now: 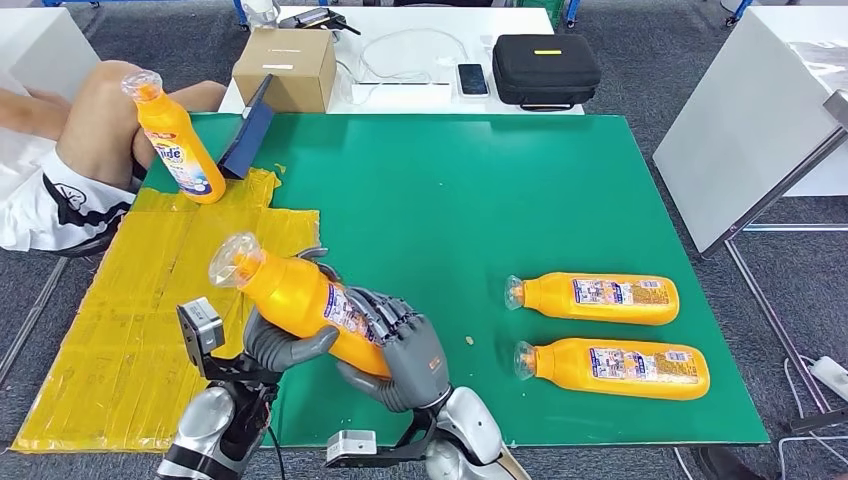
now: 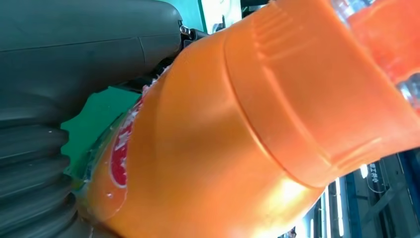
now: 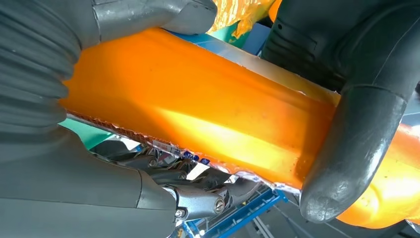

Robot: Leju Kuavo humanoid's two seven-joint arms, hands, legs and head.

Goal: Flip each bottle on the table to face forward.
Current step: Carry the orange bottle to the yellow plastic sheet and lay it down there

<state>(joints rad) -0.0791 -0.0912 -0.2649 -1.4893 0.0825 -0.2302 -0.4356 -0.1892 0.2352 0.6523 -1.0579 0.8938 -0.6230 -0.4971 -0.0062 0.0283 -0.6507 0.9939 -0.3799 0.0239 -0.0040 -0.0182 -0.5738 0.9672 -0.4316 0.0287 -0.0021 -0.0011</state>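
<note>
Your two robot hands hide much of the held bottle (image 1: 300, 300): in the head view its base is buried behind the right robot hand (image 1: 405, 350), and the left robot hand (image 1: 285, 345) covers its underside, but you can see the printed label on its upper side. It sits at lower centre-left of the frame, lifted above the green tabletop (image 1: 450, 190), long axis slanting from the clear cap at upper left down to lower right. Both robot hands are grasping it. In the left wrist view the bottle (image 2: 237, 139) is an orange blur with a red patch of label; the right wrist view shows its orange side (image 3: 198, 114) under a thick grey thumb (image 3: 351, 148).

At lower right, two more bottles lie flat, the upper bottle (image 1: 600, 298) and the lower bottle (image 1: 620, 367), long axes left-right, caps pointing left, printed labels up. At upper left, a fourth bottle (image 1: 175, 140) stands tilted, cap up, beside a seated person's knee (image 1: 100, 110), on yellow sheeting (image 1: 130, 300).
</note>
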